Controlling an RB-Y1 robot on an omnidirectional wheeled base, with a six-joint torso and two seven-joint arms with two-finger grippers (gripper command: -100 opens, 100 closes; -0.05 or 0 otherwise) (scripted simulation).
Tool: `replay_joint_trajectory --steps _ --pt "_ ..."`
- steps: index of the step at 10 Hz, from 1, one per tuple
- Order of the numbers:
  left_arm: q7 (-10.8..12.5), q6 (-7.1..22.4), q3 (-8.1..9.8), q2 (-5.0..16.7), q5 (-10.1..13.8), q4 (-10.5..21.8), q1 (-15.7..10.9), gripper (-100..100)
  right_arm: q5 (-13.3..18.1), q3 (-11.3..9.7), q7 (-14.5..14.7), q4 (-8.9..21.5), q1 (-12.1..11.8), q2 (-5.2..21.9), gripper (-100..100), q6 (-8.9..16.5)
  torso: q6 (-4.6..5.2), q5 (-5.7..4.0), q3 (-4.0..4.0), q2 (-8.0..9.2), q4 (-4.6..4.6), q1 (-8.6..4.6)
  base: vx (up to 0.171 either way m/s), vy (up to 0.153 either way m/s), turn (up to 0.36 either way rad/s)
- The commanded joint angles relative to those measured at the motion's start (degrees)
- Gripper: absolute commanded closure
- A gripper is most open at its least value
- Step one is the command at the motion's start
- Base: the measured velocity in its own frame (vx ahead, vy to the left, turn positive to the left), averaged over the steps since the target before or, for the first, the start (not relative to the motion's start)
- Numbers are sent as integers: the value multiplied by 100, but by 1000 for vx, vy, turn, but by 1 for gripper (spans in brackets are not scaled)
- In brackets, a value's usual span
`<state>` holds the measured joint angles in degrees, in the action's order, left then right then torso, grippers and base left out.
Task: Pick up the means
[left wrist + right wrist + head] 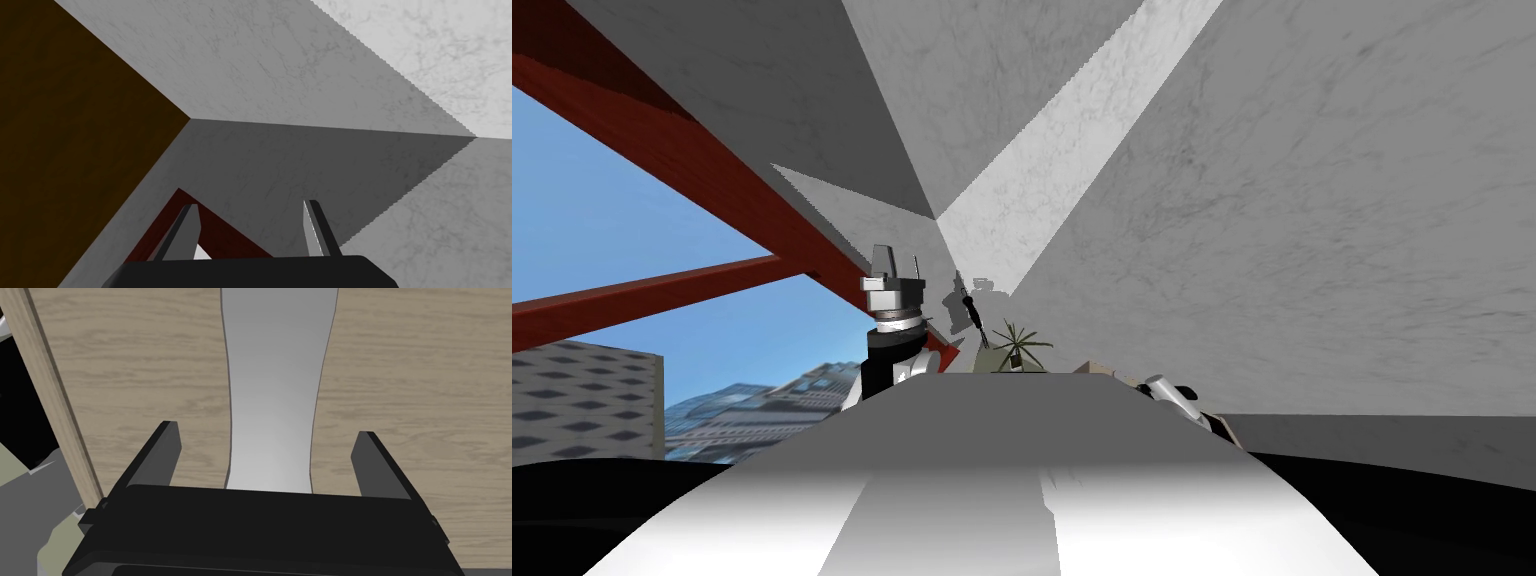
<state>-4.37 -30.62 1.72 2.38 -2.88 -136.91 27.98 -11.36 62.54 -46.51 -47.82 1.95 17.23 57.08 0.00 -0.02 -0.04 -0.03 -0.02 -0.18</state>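
Seen from the head, the left gripper point(900, 262) stands raised beside the red-framed window point(712, 200), well apart from any work, while the right arm point(1167, 392) reaches low and forward near a small potted plant point(1017, 345). From the left wrist, that gripper's two blades are parted and hold nothing. From the right wrist, the right gripper point(266, 430) hangs over a pale wood-grain surface point(400, 388), its dark fingers point(162, 453) spread wide, with a light grey waisted strip point(277, 363), seemingly the thing to be picked up, running out from under the gripper's body between them; neither finger touches it, and a gap of bare wood shows on each side. How far the fingertips are above the wood cannot be told. The strip looks flat and thin, so the likely failure is the blades closing above it, or scraping the wood and skating over its edges. A lopsided closing could instead shove it sideways toward the surface's raised edge point(55, 403), which is just beside one finger.
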Motion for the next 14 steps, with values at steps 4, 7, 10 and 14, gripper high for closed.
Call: replay_joint_trajectory --steps 4,7,10,14 --pt "0 0 0 0 0 0 0 0 -6 -104 22 153 -15 -138 -100 -301 -1 -3 -8 -14 -3 -12 38 -45 -39" --pt "0 0 0 0 0 0 0 0 -6 -108 29 162 -15 -139 100 -323 -1 -1 0 1 0 5 -73 4 50" --pt "0 0 0 0 0 0 -1 0 -8 -110 30 153 -2 -132 0 -330 7 -10 12 25 0 -2 -32 2 -1" --pt "0 0 -1 -1 0 0 0 0 -3 -23 9 29 -6 -33 100 -81 0 -4 -10 -14 -5 18 59 26 -1"
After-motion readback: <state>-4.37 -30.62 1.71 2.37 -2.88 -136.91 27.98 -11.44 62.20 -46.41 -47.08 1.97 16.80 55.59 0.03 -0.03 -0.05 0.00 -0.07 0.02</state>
